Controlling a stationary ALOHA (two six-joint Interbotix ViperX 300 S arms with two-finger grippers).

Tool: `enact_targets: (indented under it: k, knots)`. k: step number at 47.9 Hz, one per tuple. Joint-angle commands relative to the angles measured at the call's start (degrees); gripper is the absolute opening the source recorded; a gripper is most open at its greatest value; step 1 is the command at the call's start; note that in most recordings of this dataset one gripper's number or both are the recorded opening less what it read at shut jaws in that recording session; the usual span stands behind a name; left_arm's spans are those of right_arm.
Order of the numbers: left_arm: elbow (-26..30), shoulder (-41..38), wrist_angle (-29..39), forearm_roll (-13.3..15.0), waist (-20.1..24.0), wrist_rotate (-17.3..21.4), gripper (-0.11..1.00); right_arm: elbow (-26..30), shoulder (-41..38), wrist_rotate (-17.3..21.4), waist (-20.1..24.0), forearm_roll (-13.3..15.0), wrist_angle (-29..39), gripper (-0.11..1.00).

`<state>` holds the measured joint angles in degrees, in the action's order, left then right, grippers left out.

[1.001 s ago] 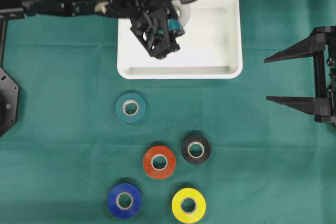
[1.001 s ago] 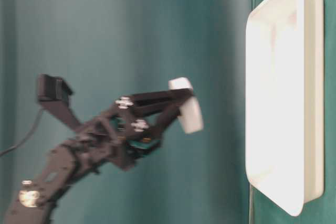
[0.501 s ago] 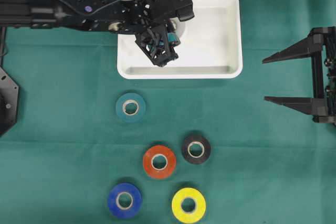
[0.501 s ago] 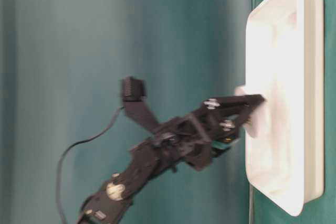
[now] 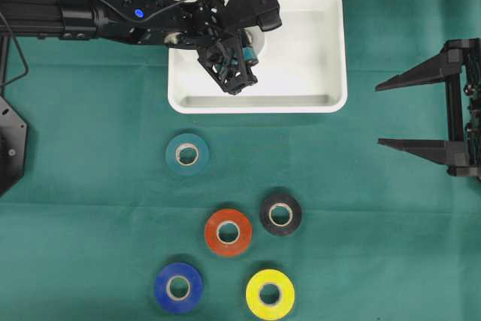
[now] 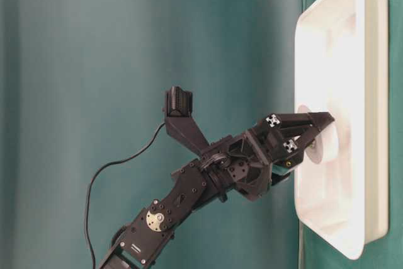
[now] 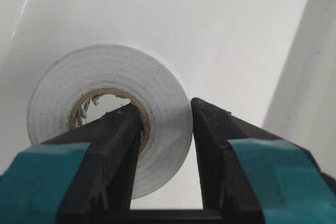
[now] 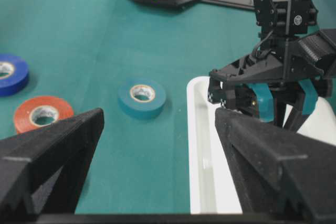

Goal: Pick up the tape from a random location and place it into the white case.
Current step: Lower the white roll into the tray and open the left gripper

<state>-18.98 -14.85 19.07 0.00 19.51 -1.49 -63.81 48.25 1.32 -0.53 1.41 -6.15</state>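
A robotics lab, set up for recorded trials: a desk covered in plain green cloth, two black robot arms mounted at opposite sides with exposed cabling, and coloured tape rolls laid out beside a white case, with no household furnishings.

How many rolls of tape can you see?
6: teal roll, black roll, orange roll, blue roll and yellow roll on the green cloth; white roll gripped inside the white plastic tray.
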Motion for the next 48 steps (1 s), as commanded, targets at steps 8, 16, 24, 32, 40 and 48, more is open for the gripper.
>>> enact_targets:
  k: [8, 16, 24, 32, 40, 48]
  knots:
    - [2.1, 1.0, -0.2, -0.1, -0.3, 0.0, 0.35, 1.7, -0.3, -0.1, -0.1, 0.2, -0.5, 0.9]
    - [1.9, 1.5, -0.2, -0.1, -0.6, 0.4, 0.83, 1.7, -0.3, -0.1, -0.1, 0.2, -0.4, 0.9]
    - [1.4, 2.8, 0.3, -0.1, -0.7, 0.8, 0.99, 1.7, -0.3, -0.1, -0.1, 0.1, -0.5, 0.9]
    - [0.8, 6.2, 0.9, -0.1, -0.7, 0.7, 0.98, 1.7, -0.3, 0.0, -0.1, 0.2, -0.5, 0.9]
    - [0.8, 10.8, 2.7, -0.1, -0.7, 0.8, 0.98, 1.8, -0.3, 0.0, -0.1, 0.2, -0.5, 0.9]
    - [2.0, 15.3, 7.0, -0.1, -0.7, 0.9, 0.98, 2.0, -0.3, 0.0, -0.1, 0.2, -0.4, 0.9]
